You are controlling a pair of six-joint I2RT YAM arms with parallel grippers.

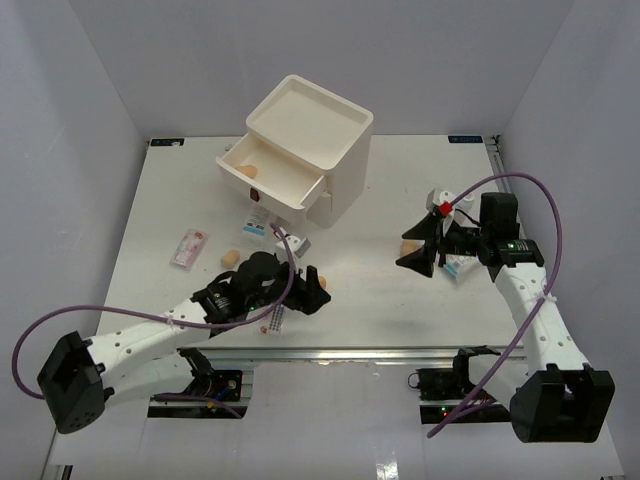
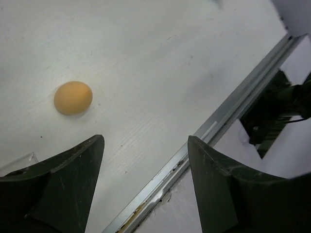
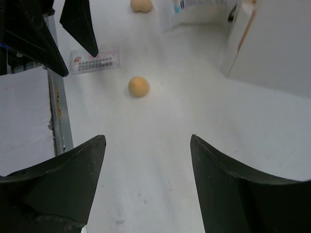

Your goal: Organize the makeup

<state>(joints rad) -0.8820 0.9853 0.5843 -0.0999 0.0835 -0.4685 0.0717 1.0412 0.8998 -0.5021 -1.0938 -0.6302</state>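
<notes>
My left gripper (image 1: 311,288) is open and empty near the table's front edge; in its own view (image 2: 146,141) nothing lies between the fingers. A tan sponge (image 1: 321,283) lies just beyond its tips, ahead and left in the left wrist view (image 2: 73,97), and shows in the right wrist view (image 3: 138,86). My right gripper (image 1: 404,251) is open and empty over bare table (image 3: 147,138). A second sponge (image 1: 411,244) lies by its tips. A third sponge (image 1: 229,257) lies left of the left arm. A fourth sponge (image 1: 250,171) sits in the open drawer. A small white bottle (image 1: 438,196) stands behind the right gripper.
The cream drawer box (image 1: 310,130) stands at the back, its upper drawer (image 1: 292,196) pulled open. A pink-print sachet (image 1: 188,247), a blue-print sachet (image 1: 257,222), a white tube (image 1: 291,241) and another sachet (image 1: 276,320) lie nearby. A metal rail (image 2: 228,116) edges the front.
</notes>
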